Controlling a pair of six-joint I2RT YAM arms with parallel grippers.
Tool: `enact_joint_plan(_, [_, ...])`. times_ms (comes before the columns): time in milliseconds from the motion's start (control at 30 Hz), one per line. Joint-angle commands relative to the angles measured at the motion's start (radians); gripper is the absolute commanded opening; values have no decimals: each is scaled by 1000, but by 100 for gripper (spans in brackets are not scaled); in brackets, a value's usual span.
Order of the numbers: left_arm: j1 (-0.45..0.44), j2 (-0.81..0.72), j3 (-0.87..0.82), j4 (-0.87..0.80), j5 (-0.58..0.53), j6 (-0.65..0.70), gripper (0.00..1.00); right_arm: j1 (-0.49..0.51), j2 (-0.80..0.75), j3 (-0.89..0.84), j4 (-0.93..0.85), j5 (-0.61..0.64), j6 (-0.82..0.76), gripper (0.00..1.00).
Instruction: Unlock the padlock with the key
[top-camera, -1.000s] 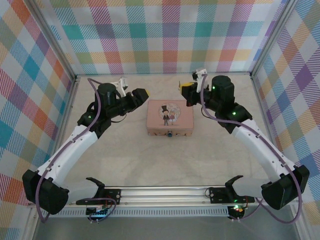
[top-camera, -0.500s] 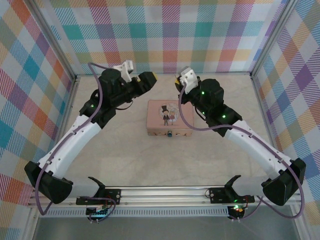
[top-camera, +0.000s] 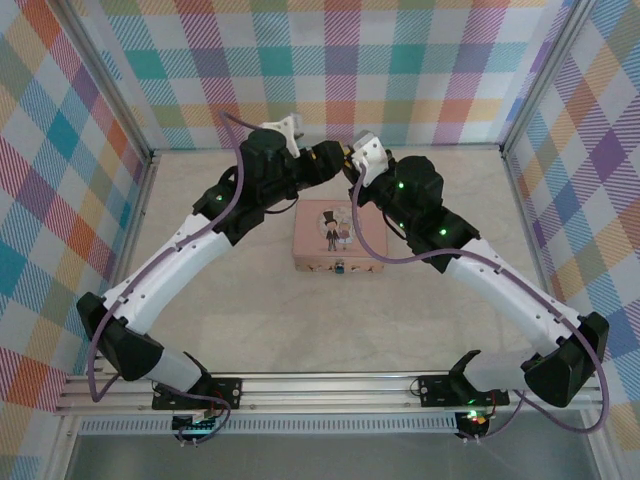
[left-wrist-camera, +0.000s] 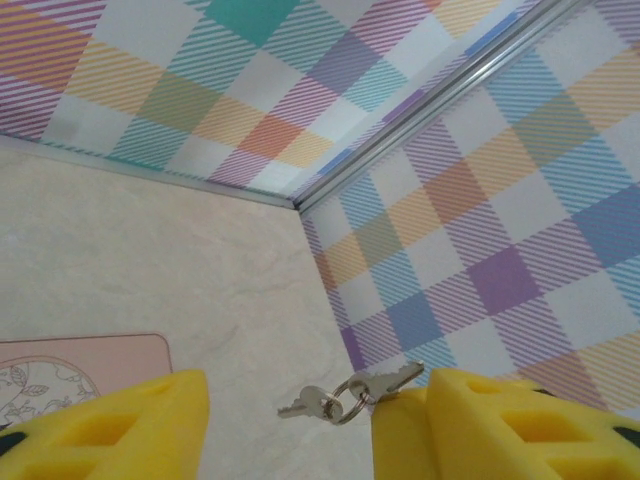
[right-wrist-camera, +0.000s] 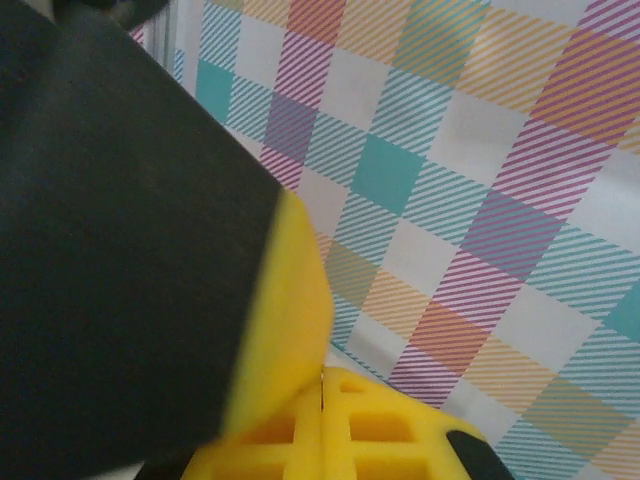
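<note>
Two small silver keys (left-wrist-camera: 345, 395) on a ring hang in mid-air between my left gripper's (left-wrist-camera: 290, 420) wide-apart yellow fingers (left-wrist-camera: 110, 430). One key's blade ends at a yellow tip beside the right-hand finger. My right gripper (right-wrist-camera: 322, 400) is shut, its pads pressed together, with the left gripper's black and yellow finger (right-wrist-camera: 290, 310) right against it. From above, the left gripper (top-camera: 333, 153) and right gripper (top-camera: 349, 163) meet behind the pink tin (top-camera: 340, 235). The tiny blue padlock (top-camera: 342, 267) hangs on the tin's front edge.
The pink tin with a cartoon couple sits mid-table; its corner (left-wrist-camera: 80, 365) shows in the left wrist view. Checked walls (top-camera: 330, 70) close in the back and both sides. A metal rail (top-camera: 330, 385) runs along the near edge.
My left arm swung right and forward until its gripper met the right gripper behind the tin. The right gripper shifted slightly left earlier, and is still moving slowly.
</note>
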Motion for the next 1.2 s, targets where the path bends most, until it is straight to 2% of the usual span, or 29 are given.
enact_joint_plan(0, [-18,14,51,-39,-49,19,57,22,15,32,25,8,-26,0])
enact_joint_plan(600, [-20,46,104,-87,-110,-9,29,72,54,50,30,81,-85,0])
enact_joint_plan(667, [-20,57,117,-98,-106,-9,23,75,57,50,35,83,-88,0])
enact_joint_plan(733, [-20,66,127,-106,-101,-8,11,75,58,49,37,87,-88,0])
enact_joint_plan(800, [-20,69,129,-107,-101,-6,4,76,58,48,39,88,-90,0])
enact_joint_plan(900, [-20,72,131,-114,-112,-5,0,78,56,45,41,88,-89,0])
enact_joint_plan(1033, [-19,74,131,-119,-112,-3,0,77,53,45,41,89,-81,0])
enact_joint_plan(1167, [-15,67,124,-128,-129,17,0,75,36,47,8,100,-32,22])
